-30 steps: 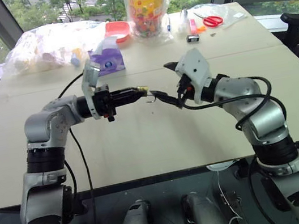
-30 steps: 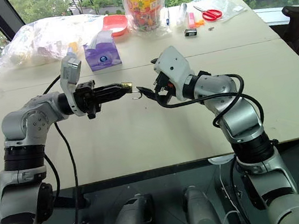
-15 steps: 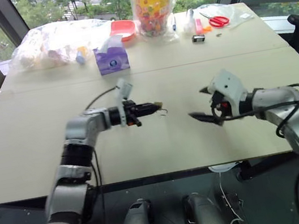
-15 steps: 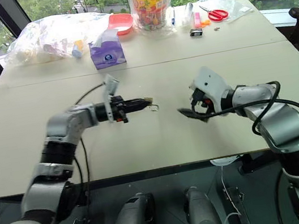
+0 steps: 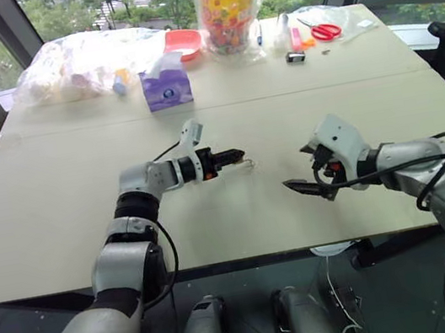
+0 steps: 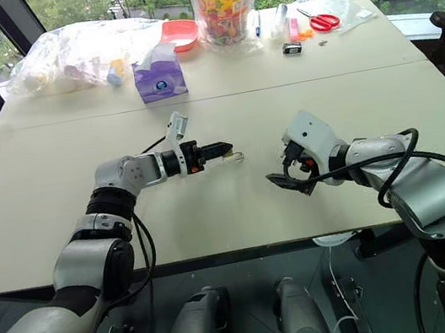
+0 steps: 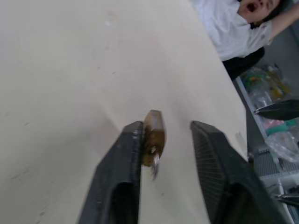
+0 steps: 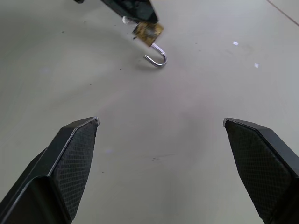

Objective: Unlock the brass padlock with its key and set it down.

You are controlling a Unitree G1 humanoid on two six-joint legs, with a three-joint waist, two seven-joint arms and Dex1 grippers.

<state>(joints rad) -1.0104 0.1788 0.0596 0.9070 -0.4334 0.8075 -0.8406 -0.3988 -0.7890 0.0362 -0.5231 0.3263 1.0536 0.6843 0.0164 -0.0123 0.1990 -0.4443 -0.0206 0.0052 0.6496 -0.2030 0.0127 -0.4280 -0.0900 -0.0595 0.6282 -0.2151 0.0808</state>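
Near the middle of the head views, my left gripper point(image 5: 238, 159) reaches low over the table point(image 5: 58, 202), fingers parted, the brass padlock point(image 7: 153, 138) resting against one pad, shackle swung open. Unlocking looks done to me; the set-down seems nearly finished. At centre-right, my right gripper point(image 6: 285, 171) hangs wide and empty, well apart from it.

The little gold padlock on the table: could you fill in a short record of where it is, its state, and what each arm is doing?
padlock: at the tips of the left gripper, low over the table
shackle: swung open, hook free
left jaws: parted, the padlock against one finger
right gripper: jaws wide open, nothing between them, apart from the padlock
far edge of table: tissue box, scissors, bags
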